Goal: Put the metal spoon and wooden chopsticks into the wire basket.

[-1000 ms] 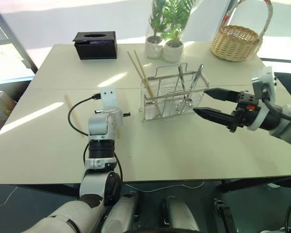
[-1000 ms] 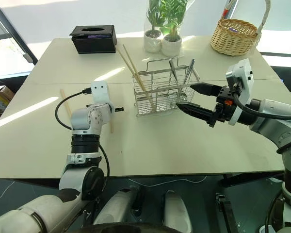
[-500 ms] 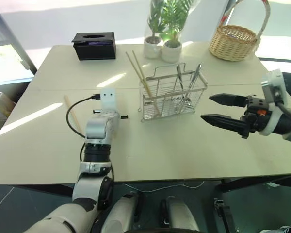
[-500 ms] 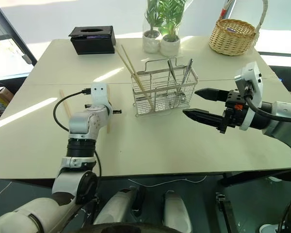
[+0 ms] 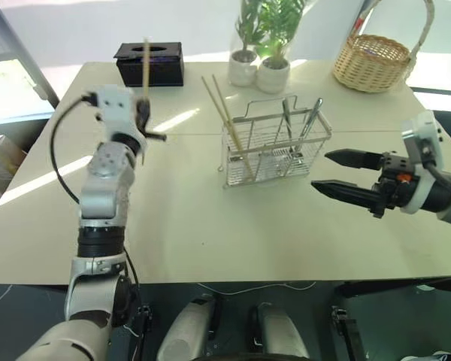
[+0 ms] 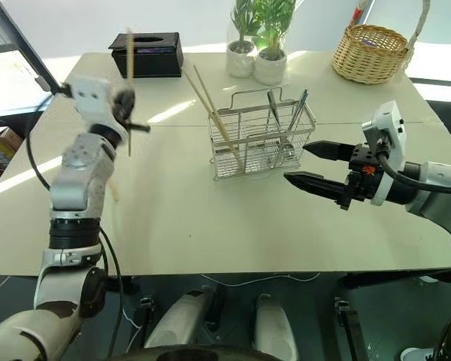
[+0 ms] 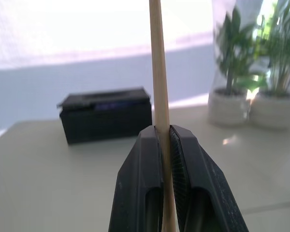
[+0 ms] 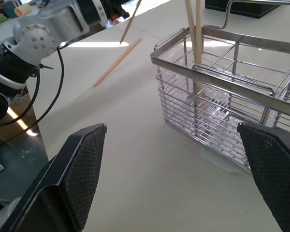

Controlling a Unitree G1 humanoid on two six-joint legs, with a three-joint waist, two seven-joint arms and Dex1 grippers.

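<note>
Your left tool point(image 7: 165, 140) is pinched tight on one wooden chopstick point(image 5: 146, 64), held upright and clear of the table point(image 5: 210, 218) so it can drop end-first into the wire basket point(image 5: 274, 150), which stands well to that tool's right. Two chopsticks point(image 5: 224, 113) already lean in the basket's near compartment, and the metal spoon point(image 5: 310, 120) appears to stand at its far end beside other cutlery. Another chopstick point(image 8: 118, 62) lies flat on the table below the left tool. Your right tool point(image 5: 338, 174), fingers spread wide and empty, waits just beside the basket. A second ago the left tool pointed down at the table; it has since lifted and tipped upward with the stick.
</note>
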